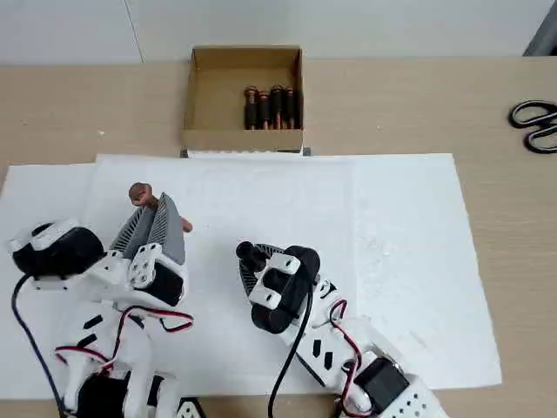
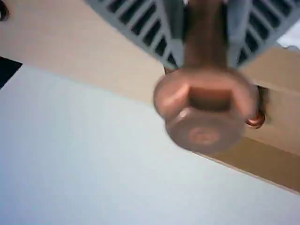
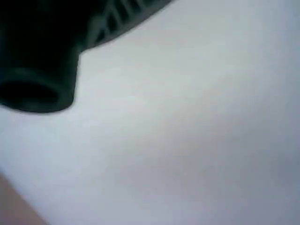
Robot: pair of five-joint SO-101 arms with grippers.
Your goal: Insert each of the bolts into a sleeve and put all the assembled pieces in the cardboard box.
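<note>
While my left tool [image 1: 158, 209] is clamped on a bolt [image 1: 141, 194], my right tool [image 1: 251, 264] grips a sleeve [image 1: 250, 254], and the two sit near each other over the paper [image 1: 392, 244]. From above, the bolt is copper-coloured metal with a round flanged head. The head sticks out past the ribbed grey fingers [image 1: 168, 228] on the far side, and the shank tip pokes out on the near side. In the left wrist view the bolt [image 2: 204, 108] is smooth and shiny with a hex step under its head, and its shank is pinched between the slotted fingers [image 2: 136, 18]. The sleeve is a short, matte black tube. In the right wrist view its open round end [image 3: 37, 91] hangs just above the white sheet, beside a ribbed finger [image 3: 117, 16].

Across the wood-grain counter [image 1: 87, 104], the box [image 1: 197, 87] is plain brown cardboard, open-topped and touching the paper's far edge. Four assembled pieces [image 1: 271, 107] lie side by side against its right wall, black sleeves with copper ends. Black-handled scissors [image 1: 535, 124] lie at the counter's right edge, well apart.
</note>
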